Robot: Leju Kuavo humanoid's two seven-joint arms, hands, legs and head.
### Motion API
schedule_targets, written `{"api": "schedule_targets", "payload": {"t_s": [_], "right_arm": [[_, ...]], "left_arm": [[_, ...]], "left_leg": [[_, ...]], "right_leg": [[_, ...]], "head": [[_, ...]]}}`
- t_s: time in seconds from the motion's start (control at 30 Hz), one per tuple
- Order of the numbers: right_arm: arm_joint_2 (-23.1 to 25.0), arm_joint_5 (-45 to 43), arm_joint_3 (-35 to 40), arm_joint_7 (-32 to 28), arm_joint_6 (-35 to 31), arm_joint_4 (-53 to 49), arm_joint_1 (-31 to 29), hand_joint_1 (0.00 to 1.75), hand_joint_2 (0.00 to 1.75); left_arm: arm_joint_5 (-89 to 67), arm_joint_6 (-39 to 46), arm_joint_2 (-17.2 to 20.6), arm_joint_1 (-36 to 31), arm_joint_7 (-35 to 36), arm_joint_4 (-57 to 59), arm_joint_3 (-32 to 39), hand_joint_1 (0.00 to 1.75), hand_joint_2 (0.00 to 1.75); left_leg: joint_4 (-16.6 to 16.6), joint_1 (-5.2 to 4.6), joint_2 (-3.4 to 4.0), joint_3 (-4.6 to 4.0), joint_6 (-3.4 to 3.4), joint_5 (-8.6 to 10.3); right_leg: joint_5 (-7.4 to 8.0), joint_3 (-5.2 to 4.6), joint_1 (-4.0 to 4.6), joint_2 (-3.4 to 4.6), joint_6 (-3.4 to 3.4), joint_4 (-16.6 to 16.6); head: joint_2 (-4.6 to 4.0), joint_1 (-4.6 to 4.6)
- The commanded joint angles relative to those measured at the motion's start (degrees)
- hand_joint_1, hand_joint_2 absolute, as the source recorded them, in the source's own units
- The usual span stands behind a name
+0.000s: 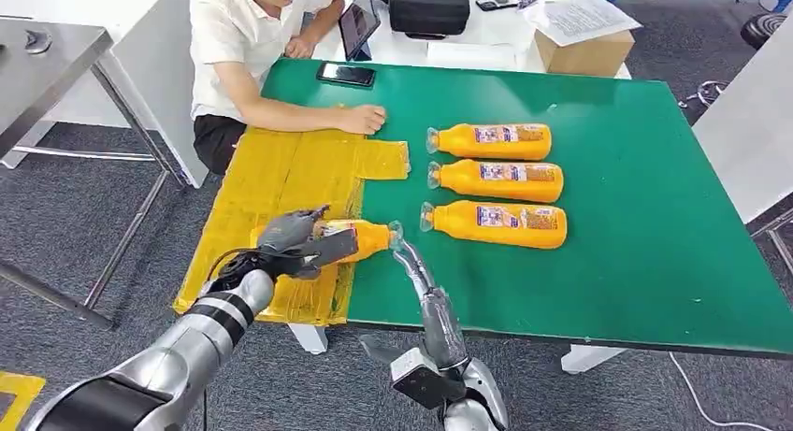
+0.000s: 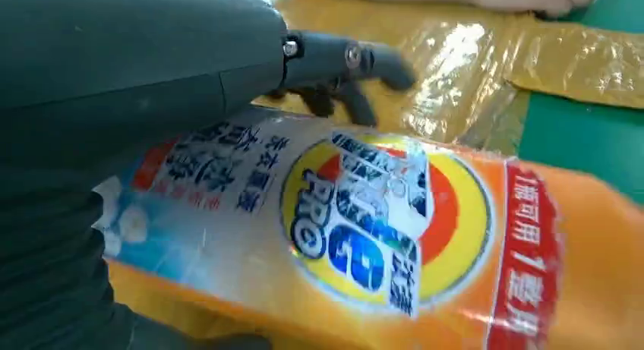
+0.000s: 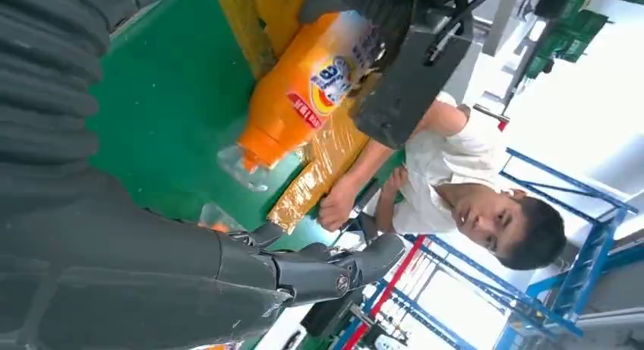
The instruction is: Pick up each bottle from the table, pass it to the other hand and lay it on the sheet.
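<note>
My left hand (image 1: 297, 242) grips an orange bottle (image 1: 367, 237) by its body, over the near part of the yellow sheet (image 1: 281, 174); the clear cap points right toward the green table (image 1: 636, 225). In the left wrist view the bottle's label (image 2: 364, 221) is close under the fingers (image 2: 357, 61). My right hand (image 1: 414, 265) reaches up from below, fingers apart, just right of the cap and holding nothing. The right wrist view shows the bottle (image 3: 304, 92) beyond my right hand's fingers (image 3: 334, 263). Three more orange bottles (image 1: 496, 141) (image 1: 500, 180) (image 1: 500, 223) lie in a row on the table.
A person sits at the table's far left, one hand (image 1: 363, 119) resting on the sheet's far edge. A black phone (image 1: 346, 74) lies at the far edge. A cardboard box (image 1: 584, 48) and black case (image 1: 428, 6) stand on a white table behind.
</note>
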Motion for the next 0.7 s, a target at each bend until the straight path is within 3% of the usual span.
{"api": "schedule_targets", "payload": {"t_s": [0.03, 0.27, 0.37, 0.5, 0.7], "right_arm": [[-0.1, -0.9, -0.8, -0.6, 0.0, 3.9, -1.0, 0.00, 1.75], [-0.4, -1.0, -0.9, -1.3, -1.0, 4.4, -0.4, 0.00, 1.75], [-0.7, -0.3, -1.6, -1.4, -1.7, 3.6, 0.5, 0.00, 1.75], [-2.2, 2.7, -2.0, -0.8, -5.8, 0.9, 2.2, 0.00, 1.75], [-3.2, 2.5, -4.0, -0.2, -7.1, -1.4, 3.6, 0.00, 1.75]], "left_arm": [[4.2, -3.7, 0.6, -1.7, -2.9, 3.7, 4.1, 0.00, 1.75], [8.5, -9.0, -0.1, 0.4, -6.1, -4.0, -1.3, 0.00, 1.75], [11.5, -4.2, -0.9, 3.9, -9.1, -12.5, -4.6, 0.00, 1.75], [16.2, 10.4, -1.5, 18.6, -15.2, -40.0, -10.4, 0.00, 1.75], [19.8, 11.8, 1.9, 24.2, -15.3, -50.2, -16.9, 0.00, 1.75]], "left_leg": [[-0.1, 0.05, 0.10, 0.21, -0.12, -0.07], [0.0, 0.04, -0.05, 0.11, -0.08, -0.02], [0.0, 0.03, -0.06, 0.11, -0.07, -0.02], [-0.1, -0.02, -0.08, 0.07, -0.04, -0.03], [0.0, -0.04, 0.05, -0.08, -0.07, -0.09]], "right_leg": [[-0.04, 0.17, 0.05, 0.13, -0.13, -0.1], [-0.04, 0.11, 0.04, -0.03, -0.09, 0.0], [-0.04, 0.12, 0.03, -0.04, -0.08, -0.1], [-0.06, 0.07, -0.02, -0.07, -0.05, -0.1], [-0.07, -0.09, -0.03, 0.05, -0.07, 0.0]], "head": [[0.00, 0.00], [0.00, 0.00], [0.00, 0.00], [0.00, 0.00], [0.00, 0.00]]}}
